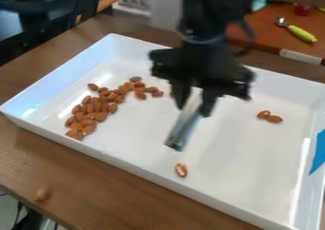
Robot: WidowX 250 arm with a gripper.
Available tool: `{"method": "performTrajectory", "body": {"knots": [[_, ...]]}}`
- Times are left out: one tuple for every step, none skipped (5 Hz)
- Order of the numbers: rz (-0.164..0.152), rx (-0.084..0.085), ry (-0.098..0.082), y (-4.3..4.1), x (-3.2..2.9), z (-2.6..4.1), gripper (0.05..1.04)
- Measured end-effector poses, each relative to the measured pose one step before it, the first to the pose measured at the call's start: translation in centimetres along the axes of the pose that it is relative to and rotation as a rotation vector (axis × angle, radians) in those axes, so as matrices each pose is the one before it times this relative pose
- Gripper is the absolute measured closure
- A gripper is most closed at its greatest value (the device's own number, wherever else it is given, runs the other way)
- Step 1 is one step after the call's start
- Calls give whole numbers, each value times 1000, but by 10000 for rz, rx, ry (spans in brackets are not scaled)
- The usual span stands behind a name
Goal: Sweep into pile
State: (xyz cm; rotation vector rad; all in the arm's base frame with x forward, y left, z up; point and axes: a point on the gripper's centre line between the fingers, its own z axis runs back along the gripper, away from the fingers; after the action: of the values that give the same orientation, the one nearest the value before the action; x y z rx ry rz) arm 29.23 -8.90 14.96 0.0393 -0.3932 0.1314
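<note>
Gripper (194, 106) pinches slim sweeping tool (183, 127) near its top, sensible hold; almonds (97, 104), mostly clustered in white tray (234, 162), likely light, hard and skittery, so push low, gently.

We see a smooth, glossy tray (244, 162), apparently plastic, with soft light sliding along its walls. Under it we find a wooden table (146, 196), its grain showing through a low sheen. The almonds (95, 108) look matt and slightly rough-skinned. We read the gripper (194, 104) as dull black plastic, and the slim tool (183, 127) as shiny, its material unclear. Behind, the spoon (280, 21) has a polished metal bowl and a smooth plastic handle.
</note>
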Motion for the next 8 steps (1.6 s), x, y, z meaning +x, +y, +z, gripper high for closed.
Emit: {"method": "performTrajectory", "body": {"knots": [[240, 263, 209, -2842, 1339, -802, 734], [216, -53, 98, -1923, 1360, 30, 734], [220, 13, 65, -1159, 953, -1098, 734], [-25, 233, 98, -1012, 51, -1771, 734], [-88, 146, -28, -1628, 298, -1253, 734], [-219, 25, -99, -1741, -46, -285, 734], [51, 168, -43, -786, 272, -796, 734], [-16, 288, 21, 65, -166, -1005, 734]]}}
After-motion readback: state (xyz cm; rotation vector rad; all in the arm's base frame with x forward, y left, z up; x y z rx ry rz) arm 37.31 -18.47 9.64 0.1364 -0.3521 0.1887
